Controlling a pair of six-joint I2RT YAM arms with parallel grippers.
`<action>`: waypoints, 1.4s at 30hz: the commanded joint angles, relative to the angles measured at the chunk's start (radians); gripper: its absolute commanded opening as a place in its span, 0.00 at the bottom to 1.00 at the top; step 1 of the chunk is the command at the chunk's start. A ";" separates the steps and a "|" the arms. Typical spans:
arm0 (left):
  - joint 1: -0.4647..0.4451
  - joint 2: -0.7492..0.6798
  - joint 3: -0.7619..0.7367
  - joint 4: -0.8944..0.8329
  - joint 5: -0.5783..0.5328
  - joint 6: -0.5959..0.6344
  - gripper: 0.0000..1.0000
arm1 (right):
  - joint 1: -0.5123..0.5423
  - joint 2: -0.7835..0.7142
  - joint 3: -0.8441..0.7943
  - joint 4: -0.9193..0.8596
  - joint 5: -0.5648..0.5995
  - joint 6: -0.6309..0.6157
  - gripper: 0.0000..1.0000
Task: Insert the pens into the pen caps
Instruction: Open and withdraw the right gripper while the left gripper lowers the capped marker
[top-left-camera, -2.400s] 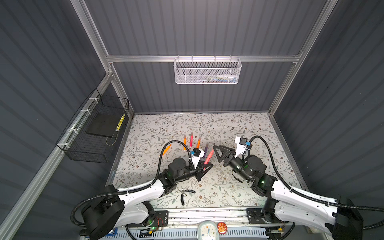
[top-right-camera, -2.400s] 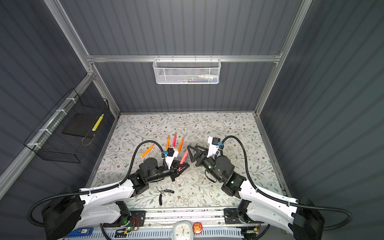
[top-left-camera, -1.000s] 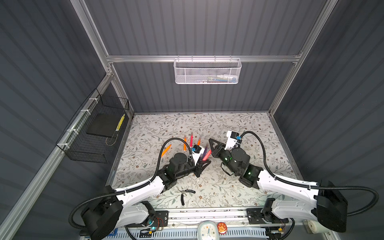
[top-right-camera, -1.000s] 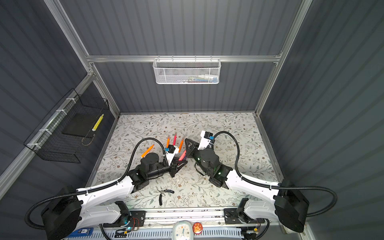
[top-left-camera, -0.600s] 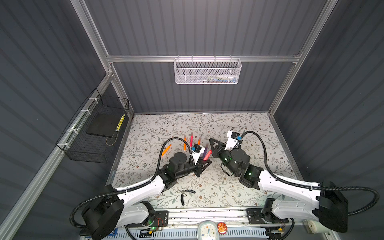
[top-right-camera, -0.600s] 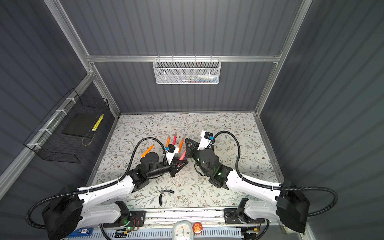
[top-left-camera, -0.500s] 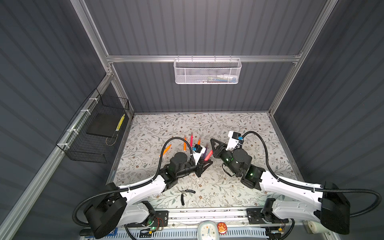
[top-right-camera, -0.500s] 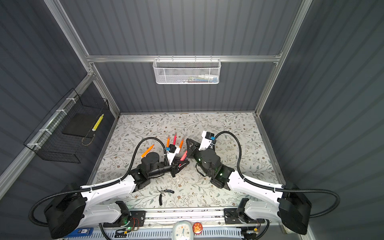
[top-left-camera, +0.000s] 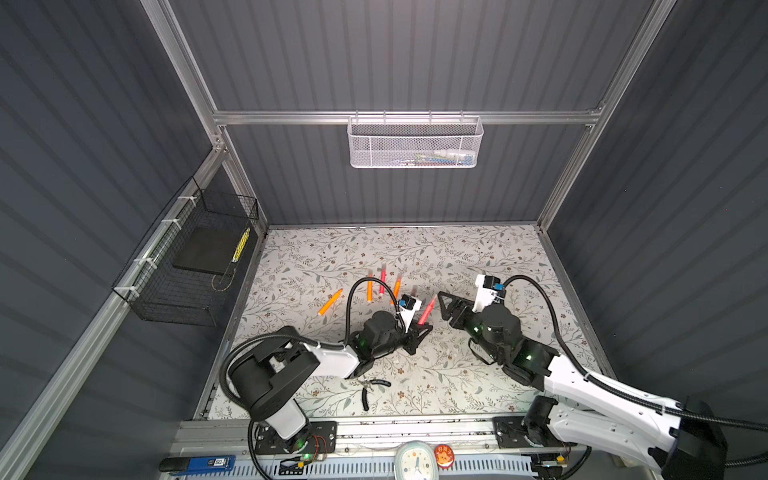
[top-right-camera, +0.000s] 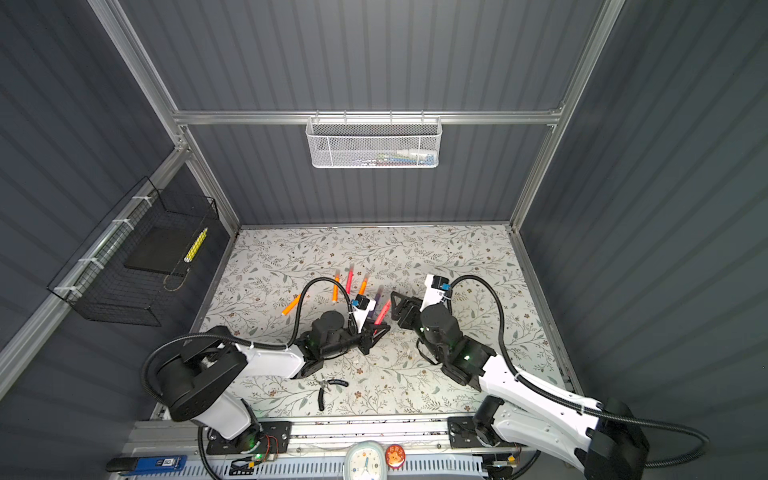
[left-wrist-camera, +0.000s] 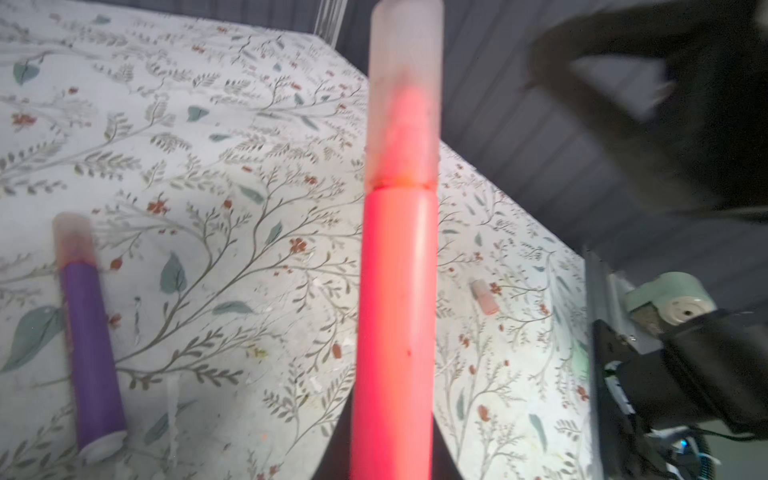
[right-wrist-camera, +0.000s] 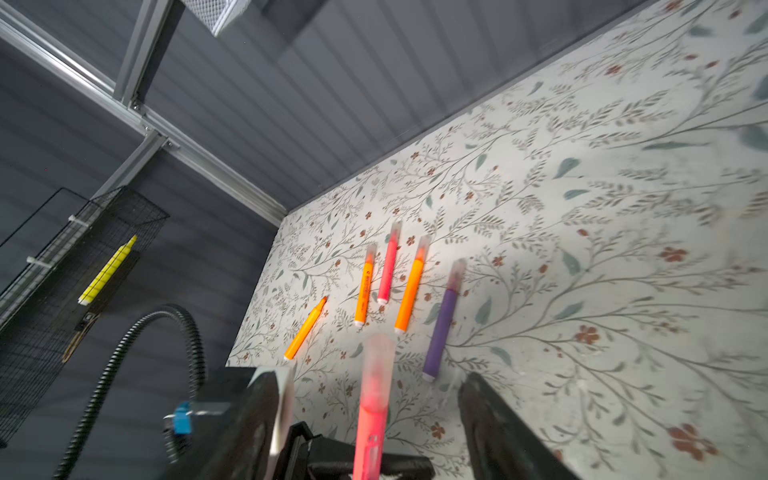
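My left gripper (top-left-camera: 417, 332) (top-right-camera: 373, 330) (left-wrist-camera: 392, 455) is shut on a pink-red pen (top-left-camera: 428, 309) (left-wrist-camera: 395, 311), holding it tilted up off the table. A translucent pen cap (left-wrist-camera: 405, 95) (right-wrist-camera: 376, 365) sits over that pen's tip. My right gripper (top-left-camera: 446, 307) (top-right-camera: 397, 309) (right-wrist-camera: 370, 378) is open just right of the capped tip, its fingers (right-wrist-camera: 266, 415) standing wide apart on either side, touching nothing. On the table lie a capped purple pen (left-wrist-camera: 89, 353) (right-wrist-camera: 442, 320), capped orange pens (right-wrist-camera: 365, 286) (right-wrist-camera: 411, 291), a capped pink pen (right-wrist-camera: 388, 266) and an uncapped orange pen (top-left-camera: 330, 302) (right-wrist-camera: 305, 328). A loose cap (left-wrist-camera: 484, 296) lies apart.
Black-handled pliers (top-left-camera: 370, 388) lie near the front edge, below the left arm. A white mesh basket (top-left-camera: 415, 143) hangs on the back wall. A black wire basket (top-left-camera: 195, 266) with a yellow marker hangs on the left wall.
My right gripper has drawn back to the right, away from the capped pen tip. The left gripper still holds the pink-red pen and has moved a little to the right with it.
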 joint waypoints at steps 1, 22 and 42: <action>-0.002 0.097 0.062 0.024 -0.093 -0.051 0.00 | -0.026 -0.107 -0.064 -0.141 0.093 0.032 0.75; -0.003 0.460 0.375 -0.279 -0.292 -0.047 0.00 | -0.130 0.078 -0.110 -0.034 0.009 0.040 0.85; -0.005 0.447 0.345 -0.223 -0.237 -0.019 0.00 | -0.217 0.814 0.157 0.378 -0.290 0.087 0.40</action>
